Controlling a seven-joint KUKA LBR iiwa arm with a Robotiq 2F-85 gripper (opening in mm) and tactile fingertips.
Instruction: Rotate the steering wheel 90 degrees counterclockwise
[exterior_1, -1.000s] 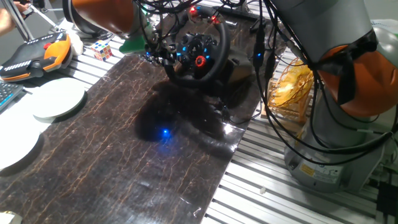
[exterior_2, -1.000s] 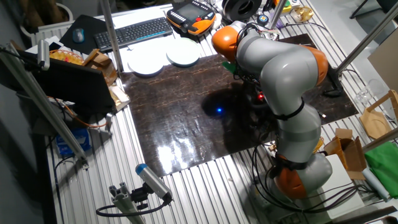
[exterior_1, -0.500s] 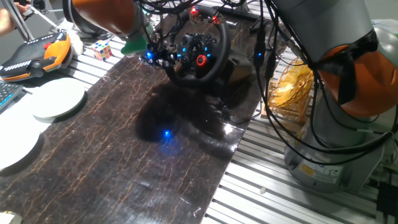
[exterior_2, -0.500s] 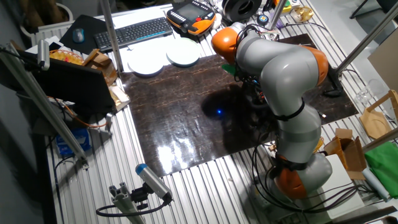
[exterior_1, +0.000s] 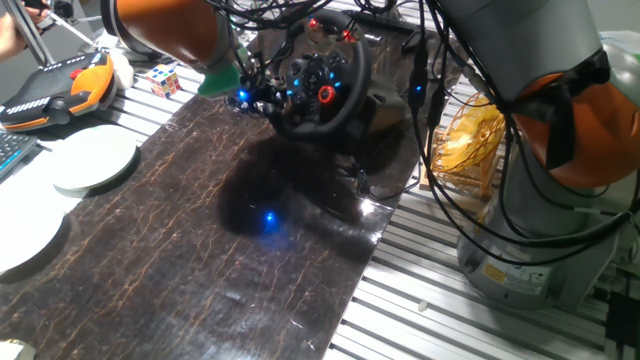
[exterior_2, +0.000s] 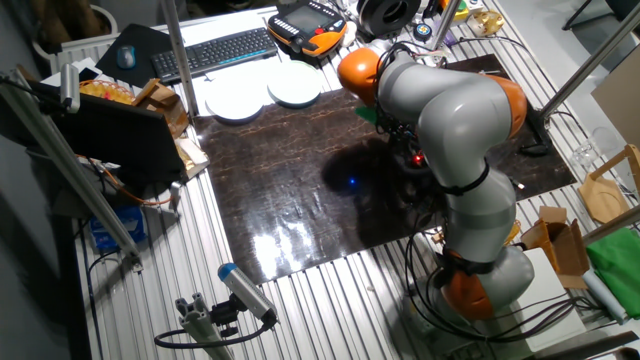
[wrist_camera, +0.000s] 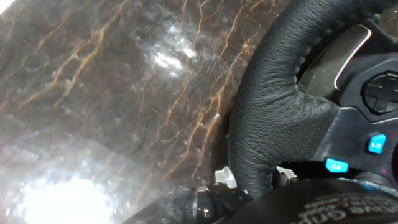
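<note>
The steering wheel (exterior_1: 316, 88) stood right against the claw (exterior_1: 252, 92), its thick stitched rim (wrist_camera: 273, 118) filling the right of the hand view. The claw was clamped on the rim. The rim looked stiff, grippy and firmly mounted; its padded edge seemed the sensible hold.

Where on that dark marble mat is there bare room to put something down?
The mat is bare from the white plates across to its near edge. The far corner is crowded: steering wheel, the arm's fingers and cables.
</note>
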